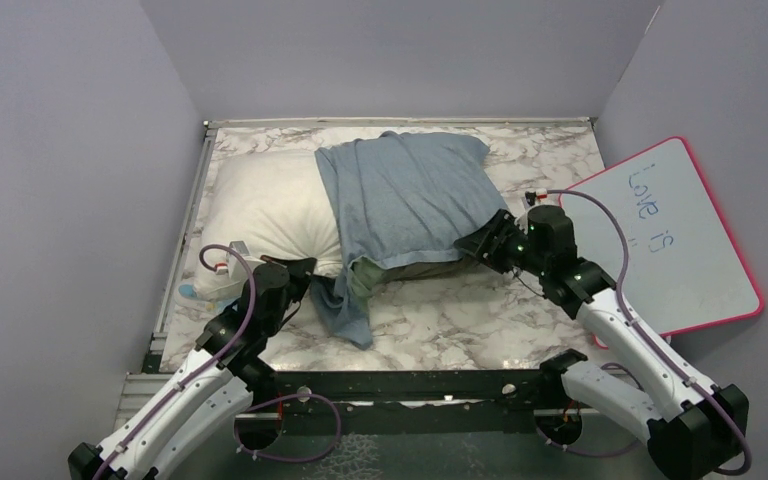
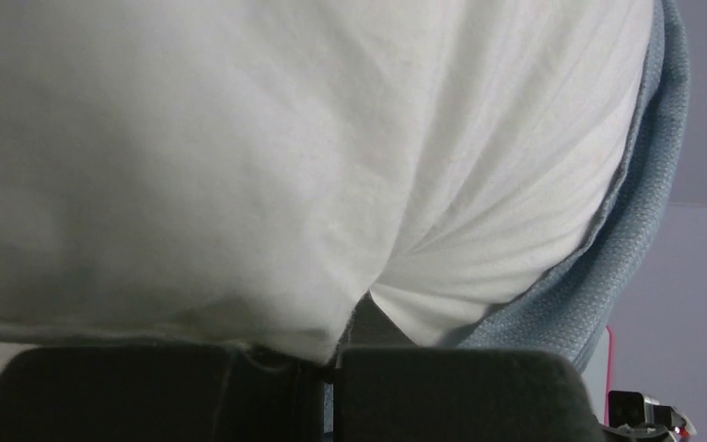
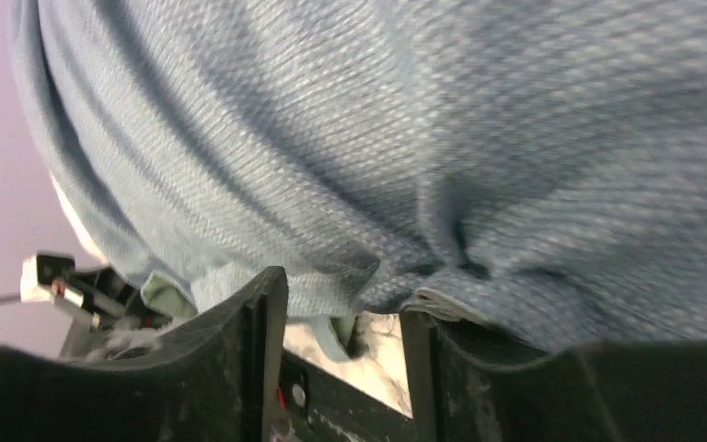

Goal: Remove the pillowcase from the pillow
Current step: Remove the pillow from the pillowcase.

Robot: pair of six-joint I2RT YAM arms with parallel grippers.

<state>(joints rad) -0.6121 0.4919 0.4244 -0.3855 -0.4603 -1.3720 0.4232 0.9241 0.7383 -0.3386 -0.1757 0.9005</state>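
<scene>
The white pillow (image 1: 270,205) lies across the back of the marble table; its left half is bare. The grey-blue pillowcase (image 1: 410,190) covers its right half, and a loose flap with an olive inner face hangs over the near side (image 1: 355,295). My left gripper (image 1: 298,270) sits at the pillow's near edge, jaws shut with white pillow cloth (image 2: 239,184) bunched at the tips (image 2: 331,354). My right gripper (image 1: 485,243) is at the pillowcase's near right corner. Its fingers stand apart (image 3: 345,299), with pillowcase cloth (image 3: 377,138) resting on the tips and marble showing between them.
A pink-rimmed whiteboard (image 1: 675,235) leans at the right, close behind my right arm. A small white and blue object (image 1: 210,285) lies at the table's left edge by my left arm. Lilac walls enclose the left, back and right.
</scene>
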